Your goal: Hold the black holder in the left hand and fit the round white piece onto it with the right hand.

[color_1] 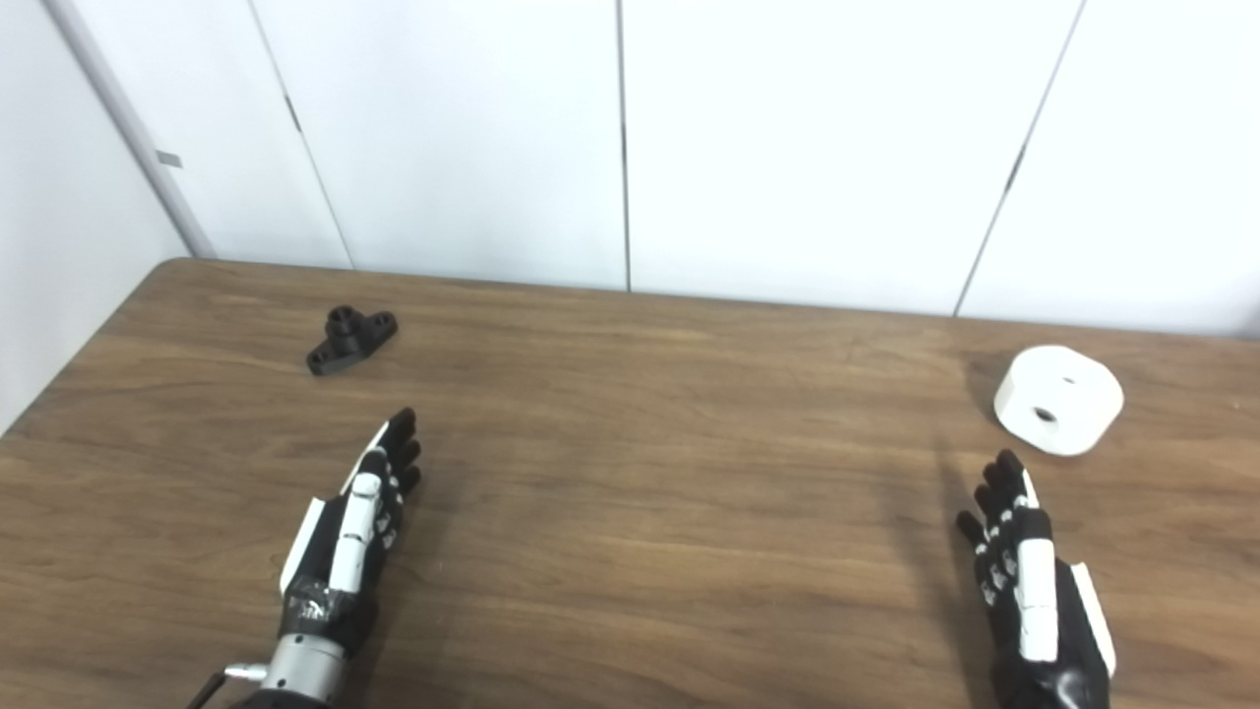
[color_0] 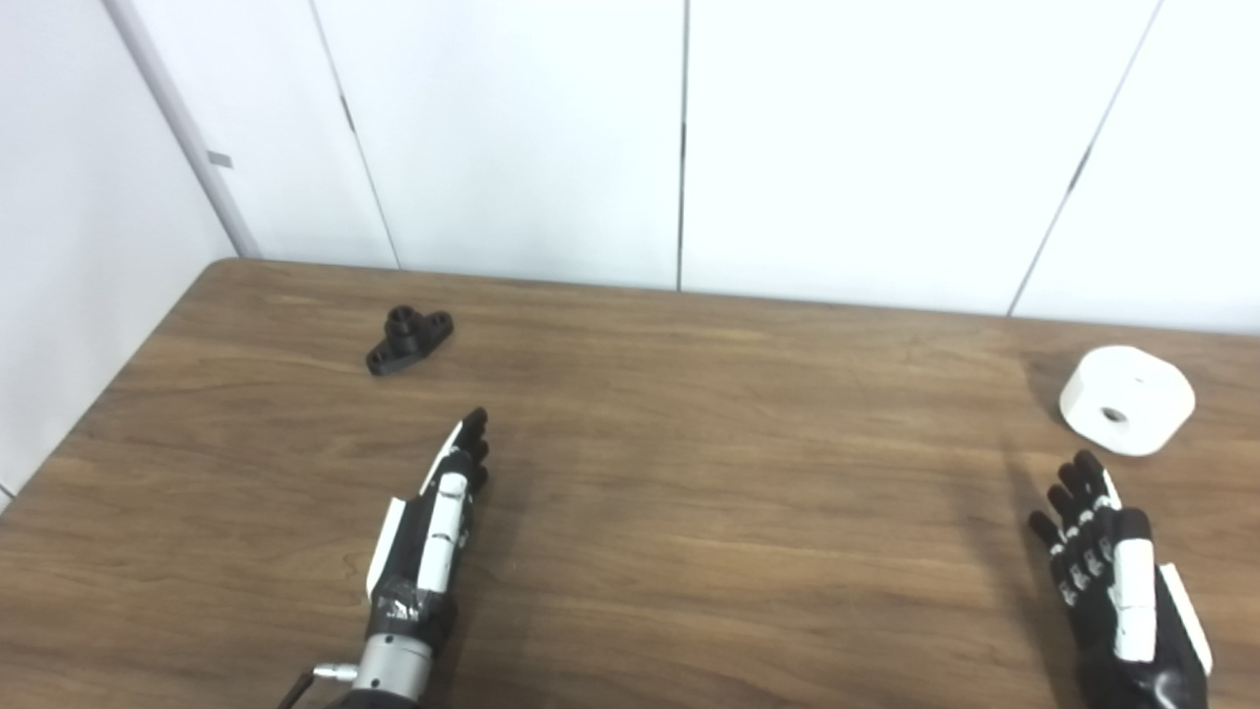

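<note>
The black holder [color_0: 409, 340] lies on the brown table [color_0: 689, 512] at the far left, a short post on a flat base with end lugs. The round white piece [color_0: 1126, 399] with a centre hole lies at the far right. My left hand [color_0: 438, 517] is open and empty, fingers straight, a short way in front of the holder and apart from it. My right hand [color_0: 1107, 566] is open and empty, just in front of the white piece and not touching it. Both parts also show in the right eye view: holder [color_1: 350, 339], white piece [color_1: 1058, 398].
White wall panels [color_0: 679, 138] stand behind the table's far edge. The table's left edge runs diagonally at the left [color_0: 108, 384]. Nothing else lies on the table.
</note>
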Available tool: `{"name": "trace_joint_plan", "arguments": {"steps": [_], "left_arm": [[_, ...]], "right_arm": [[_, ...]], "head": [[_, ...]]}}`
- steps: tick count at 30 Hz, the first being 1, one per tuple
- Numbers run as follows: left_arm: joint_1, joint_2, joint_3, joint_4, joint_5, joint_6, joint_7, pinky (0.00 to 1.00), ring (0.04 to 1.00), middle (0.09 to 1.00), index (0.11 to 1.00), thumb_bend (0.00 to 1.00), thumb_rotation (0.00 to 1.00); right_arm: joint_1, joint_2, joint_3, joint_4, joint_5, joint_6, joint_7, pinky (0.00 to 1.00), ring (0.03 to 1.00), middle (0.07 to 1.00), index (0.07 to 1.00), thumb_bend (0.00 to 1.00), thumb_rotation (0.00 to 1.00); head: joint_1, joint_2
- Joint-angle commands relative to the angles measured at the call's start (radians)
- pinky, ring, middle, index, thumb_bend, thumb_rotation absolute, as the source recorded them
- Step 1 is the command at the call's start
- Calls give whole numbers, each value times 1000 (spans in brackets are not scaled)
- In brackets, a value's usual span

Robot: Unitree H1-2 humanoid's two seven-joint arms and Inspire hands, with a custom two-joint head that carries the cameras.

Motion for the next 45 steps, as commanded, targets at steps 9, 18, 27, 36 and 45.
{"name": "trace_joint_plan", "arguments": {"steps": [9, 18, 27, 36, 45], "left_arm": [[3, 6, -12, 25, 7, -69, -6, 1000, 1000, 1000, 982, 361, 908], [9, 7, -11, 40, 18, -94, -3, 1000, 1000, 1000, 983, 315, 969], [13, 4, -18, 47, 51, -104, 3, 1000, 1000, 1000, 986, 344, 980], [18, -2, -12, -3, 87, -33, 30, 1000, 1000, 1000, 980, 510, 785], [-28, 22, 5, -108, 351, 112, 126, 1000, 1000, 1000, 922, 784, 432]], "right_arm": [[-8, -4, 1, 3, 4, -41, 7, 1000, 1000, 1000, 1000, 503, 1000], [-2, 1, 10, 15, -5, -57, 5, 1000, 1000, 1000, 1000, 483, 1000], [-1, -5, 9, 30, 5, -78, 12, 1000, 1000, 1000, 1000, 455, 1000], [3, -4, 11, 15, 1, -64, 8, 1000, 1000, 1000, 1000, 460, 1000], [10, -5, 16, 6, -17, -53, 1, 1000, 1000, 1000, 1000, 467, 1000]], "head": [[7, -36], [-26, -79], [-21, -89], [-19, -83], [-21, -78]]}}
